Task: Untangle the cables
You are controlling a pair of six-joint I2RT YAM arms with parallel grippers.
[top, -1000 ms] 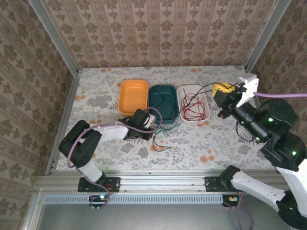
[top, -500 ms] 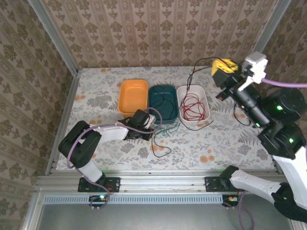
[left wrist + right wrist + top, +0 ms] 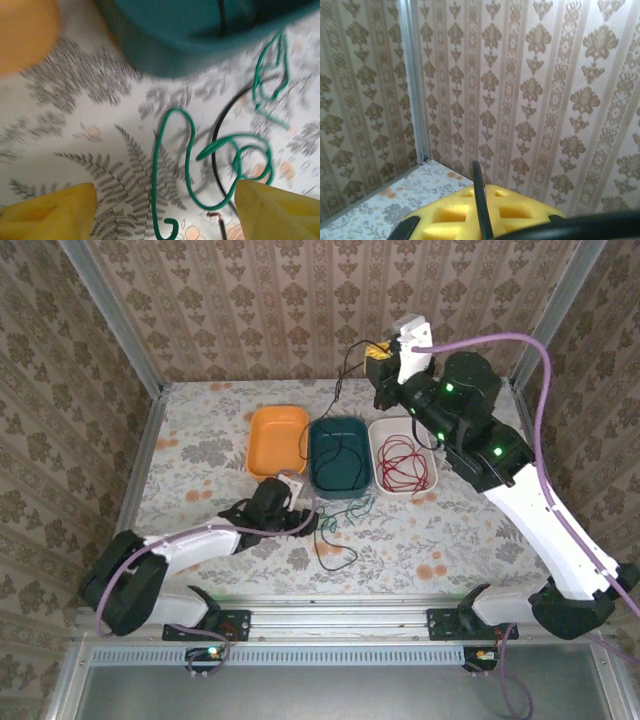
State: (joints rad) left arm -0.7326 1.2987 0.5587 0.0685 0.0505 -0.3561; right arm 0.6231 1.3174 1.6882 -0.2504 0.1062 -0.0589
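Your left tool (image 3: 162, 202) stands wide open over the green cable (image 3: 176, 110), which lies on the worktop (image 3: 75, 130) just before the teal tray (image 3: 200, 45). Your right tool (image 3: 381, 360), raised beyond that tray, pinches the black cable (image 3: 476, 190).

3 shallow trays sit on 1 table (image 3: 200, 440): 1 orange tray (image 3: 278, 445), 1 teal tray (image 3: 350, 476), 1 white tray (image 3: 396, 425). 2 robot arms: 1 left arm (image 3: 190, 540), 1 right arm (image 3: 530, 510). Cables come in 3 colours: red cable (image 3: 405, 462), green cable (image 3: 175, 165), black cable (image 3: 338, 558). Strands per colour cannot be counted.

Right end effector (image 3: 482, 216) seemingly pinches a dark cable (image 3: 476, 181), wallpapered wall (image 3: 530, 90) behind.
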